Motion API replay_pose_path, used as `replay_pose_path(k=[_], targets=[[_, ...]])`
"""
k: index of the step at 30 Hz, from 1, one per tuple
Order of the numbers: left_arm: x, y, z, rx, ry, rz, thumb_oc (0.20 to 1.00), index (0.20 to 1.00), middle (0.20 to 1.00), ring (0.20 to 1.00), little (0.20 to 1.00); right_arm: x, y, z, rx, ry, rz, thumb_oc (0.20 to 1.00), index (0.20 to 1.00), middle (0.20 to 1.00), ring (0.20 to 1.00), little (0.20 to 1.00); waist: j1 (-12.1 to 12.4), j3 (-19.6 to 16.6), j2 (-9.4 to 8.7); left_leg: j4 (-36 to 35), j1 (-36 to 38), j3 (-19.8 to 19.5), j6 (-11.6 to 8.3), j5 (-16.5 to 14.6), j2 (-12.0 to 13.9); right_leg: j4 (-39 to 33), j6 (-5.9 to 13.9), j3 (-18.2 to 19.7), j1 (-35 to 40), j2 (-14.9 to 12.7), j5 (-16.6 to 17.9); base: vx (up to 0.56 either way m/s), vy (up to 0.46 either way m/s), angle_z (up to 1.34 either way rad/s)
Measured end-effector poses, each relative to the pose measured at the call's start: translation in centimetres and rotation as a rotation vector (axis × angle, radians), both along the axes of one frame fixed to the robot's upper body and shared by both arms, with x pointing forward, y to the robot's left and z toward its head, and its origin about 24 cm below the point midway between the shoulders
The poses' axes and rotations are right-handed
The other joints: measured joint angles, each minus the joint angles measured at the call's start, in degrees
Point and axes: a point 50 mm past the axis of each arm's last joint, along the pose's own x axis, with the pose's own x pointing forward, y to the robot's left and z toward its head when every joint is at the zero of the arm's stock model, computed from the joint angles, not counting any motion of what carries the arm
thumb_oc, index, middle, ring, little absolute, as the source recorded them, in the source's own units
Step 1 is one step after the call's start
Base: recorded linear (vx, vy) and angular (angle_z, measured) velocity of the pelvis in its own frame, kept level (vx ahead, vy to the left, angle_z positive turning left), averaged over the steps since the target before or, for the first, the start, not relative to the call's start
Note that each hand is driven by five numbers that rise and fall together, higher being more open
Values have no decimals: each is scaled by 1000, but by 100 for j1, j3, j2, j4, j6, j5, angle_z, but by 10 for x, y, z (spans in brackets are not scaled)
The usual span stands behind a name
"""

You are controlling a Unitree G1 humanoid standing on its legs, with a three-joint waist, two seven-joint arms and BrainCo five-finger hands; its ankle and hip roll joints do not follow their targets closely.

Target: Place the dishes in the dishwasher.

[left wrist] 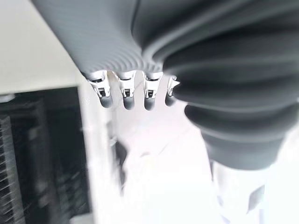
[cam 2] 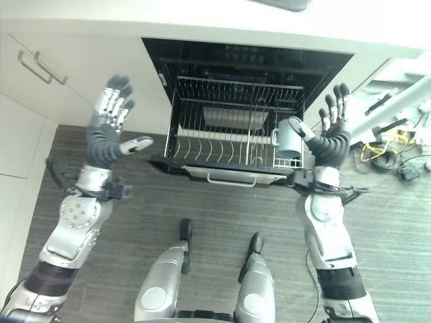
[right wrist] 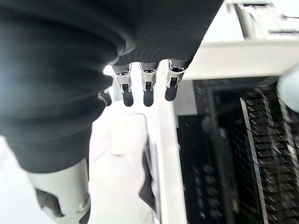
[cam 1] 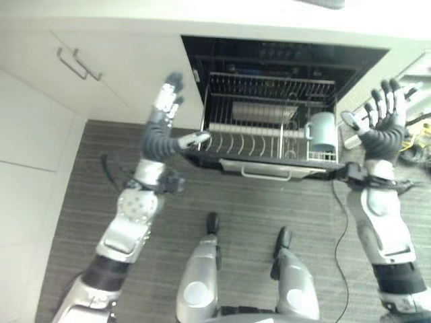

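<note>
Open dishwasher (cam 1: 283,60) with rack (cam 1: 269,128) pulled out, both hands raised beside it.

Left eye view: grey mug (cam 1: 323,131) in the rack's right end (a pale tray-like dish (cam 1: 264,112) behind, mid-rack); left hand (cam 1: 161,124) left of the rack, right hand (cam 1: 382,124) right of it, fingers spread, holding nothing. Left wrist view: straight fingers (left wrist: 125,95) beside the dishwasher's edge. Right wrist view: straight fingers (right wrist: 147,91), rack beyond.

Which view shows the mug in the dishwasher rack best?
The left eye view: the mug sits whole at the rack's right end. The right eye view shows it too, partly behind the right thumb. The right wrist view catches just a pale edge of it; the left wrist view, dark rack wires.
</note>
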Motion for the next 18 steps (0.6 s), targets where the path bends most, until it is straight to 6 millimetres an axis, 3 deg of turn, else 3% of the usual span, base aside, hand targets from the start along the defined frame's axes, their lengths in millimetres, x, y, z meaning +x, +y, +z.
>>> replay_pose_path(k=[1, 4, 6, 7, 8, 9, 11, 12, 18], targets=[[-1, 3, -1, 4, 7, 2, 1000, 1000, 1000, 1000, 1000, -2, -1, 0, 3, -5, 9, 1000, 1000, 1000, 1000, 1000, -7, -26, -24, 89, 95, 4, 19, -95, -9, 7, -5, 9, 132, -17, 5, 86, 179, -5], [-10, 16, -19, -12, 68, 28, 1000, 1000, 1000, 1000, 1000, -9, 6, -15, 18, 38, 67, 1000, 1000, 1000, 1000, 1000, -65, -655, -49, 101, 413, 201, 152, -366, -91, 151, -183, -4, 271, -143, 136, 45, 186, -29], [-15, 26, -25, -37, 93, 50, 1000, 1000, 1000, 1000, 1000, -12, 12, -21, -10, 60, 114, 1000, 1000, 1000, 1000, 1000, -35, -872, -6, 33, 719, 443, 280, -427, -75, 233, -295, -380, 355, -169, 431, 49, 90, -56], [-17, 32, -27, -45, 97, 71, 1000, 1000, 1000, 1000, 1000, -14, 12, -24, -37, 75, 121, 1000, 1000, 1000, 1000, 1000, -37, -966, 16, -86, 856, 516, 358, -522, -47, 377, -208, -603, 336, -185, 367, 77, -11, -32], [-18, 32, -29, -60, 108, 70, 1000, 1000, 1000, 1000, 1000, -17, 8, -29, -69, 107, 120, 1000, 1000, 1000, 1000, 1000, -61, -1059, 107, -223, 947, 430, 356, -471, -21, 883, -98, -526, 333, 66, -163, 40, -52, -5], [-20, 33, -32, -62, 119, 63, 1000, 1000, 1000, 1000, 1000, -21, 4, -34, -90, 136, 115, 1000, 1000, 1000, 1000, 1000, -68, -1259, 82, -334, 946, 376, 362, -388, -39, 1021, -104, -302, 285, 363, -588, 60, -71, 31], [-20, 31, -35, -65, 135, 21, 1000, 1000, 1000, 1000, 1000, -26, -6, -39, -110, 167, 91, 1000, 1000, 1000, 1000, 1000, -217, -1365, 8, -404, 926, 3, 365, -138, -185, 682, -380, 418, 680, 961, -1109, 50, -90, 84], [-22, 29, -40, -74, 158, -6, 1000, 1000, 1000, 1000, 1000, -31, -12, -45, -113, 195, 75, 1000, 1000, 1000, 1000, 1000, -313, -1395, 55, -582, 1020, -204, 343, 9, -247, 259, -466, 577, 1008, 1054, -1063, 21, -138, 88], [-33, 31, -58, -87, 232, -29, 1000, 1000, 1000, 1000, 1000, -33, -12, -47, -160, 216, 124, 1000, 1000, 1000, 1000, 1000, -277, -1635, 330, -1402, 1451, -207, 136, 484, -80, -404, -589, 450, 1408, 1312, -757, -5, -181, 14]])
